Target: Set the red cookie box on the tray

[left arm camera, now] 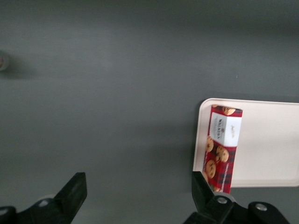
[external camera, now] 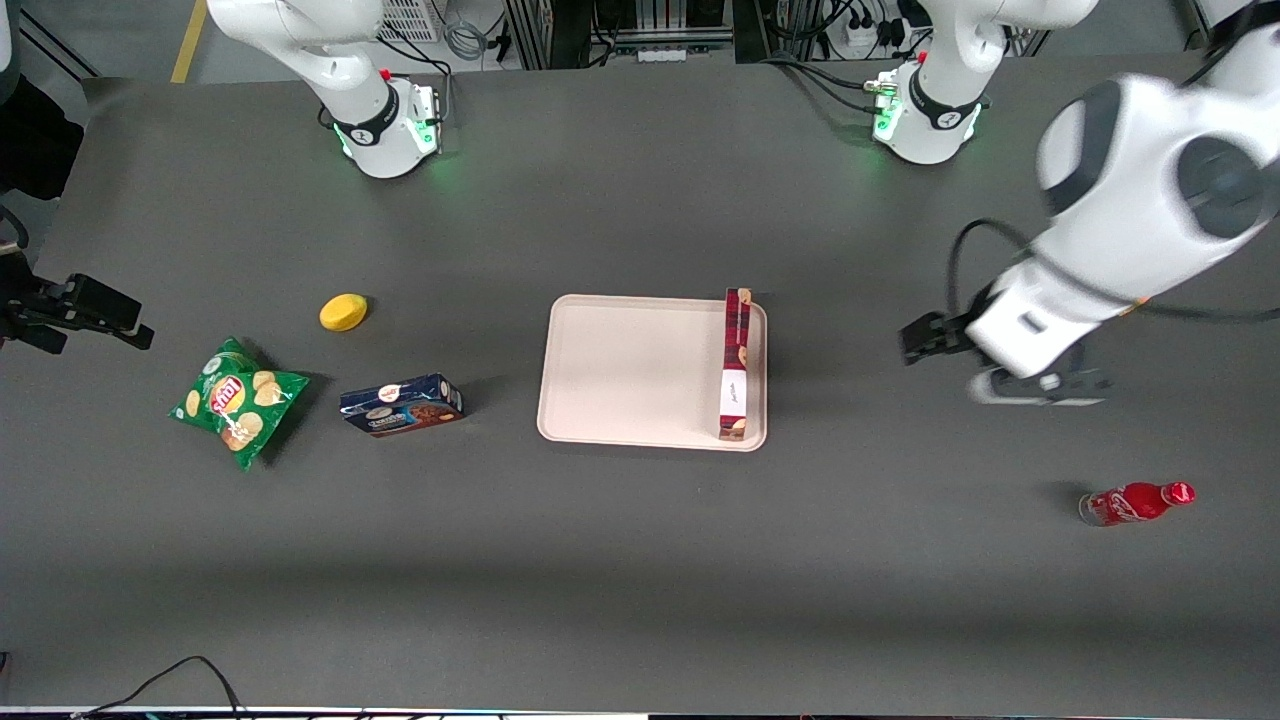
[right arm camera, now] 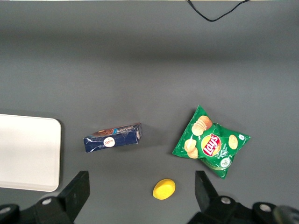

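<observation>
My two-finger gripper (left arm camera: 135,196) hangs over bare dark table toward the working arm's end, well apart from the flat pale beige tray (external camera: 620,370). Its black fingers (left arm camera: 72,193) are spread wide with nothing between them: released.

The long slim dark red cookie box with a white section (external camera: 736,365) lies inside the tray, along the short rim nearest my arm. In the wrist view the same box (left arm camera: 222,148) sits just inside the tray's (left arm camera: 271,144) rounded edge, flat on its bed. I judge the placing done and the step in hand a withdrawal. To do it well I should lift clear and move off with the fingers kept apart and well away from the box, since it lies close against the rim and a nudge could tip it over the low edge.

Count of items: one tray; one red cookie box; one shorter dark blue cookie box (external camera: 401,405); one green crisp bag (external camera: 238,402); one small yellow rounded object (external camera: 343,312); one red soda bottle lying on its side (external camera: 1135,503), nearer the front camera than my gripper (external camera: 1040,385).
</observation>
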You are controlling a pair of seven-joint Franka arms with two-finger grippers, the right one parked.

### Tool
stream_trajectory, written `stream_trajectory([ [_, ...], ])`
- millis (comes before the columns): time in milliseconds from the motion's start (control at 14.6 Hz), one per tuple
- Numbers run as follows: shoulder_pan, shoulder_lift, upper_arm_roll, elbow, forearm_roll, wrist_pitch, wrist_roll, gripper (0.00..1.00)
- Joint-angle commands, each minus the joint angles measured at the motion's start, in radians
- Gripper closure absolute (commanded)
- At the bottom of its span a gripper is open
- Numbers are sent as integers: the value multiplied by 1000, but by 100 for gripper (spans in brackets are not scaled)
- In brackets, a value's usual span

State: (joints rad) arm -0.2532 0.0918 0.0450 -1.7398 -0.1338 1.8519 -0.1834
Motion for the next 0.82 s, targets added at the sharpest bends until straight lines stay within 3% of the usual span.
stream_trajectory([
  [0, 119, -136, -13, -17, 9, -123, 120, 0],
  [274, 157, -230, -14, -7, 104, -204, 223, 0],
  [752, 180, -245, -14, 2, 175, -252, 251, 0],
])
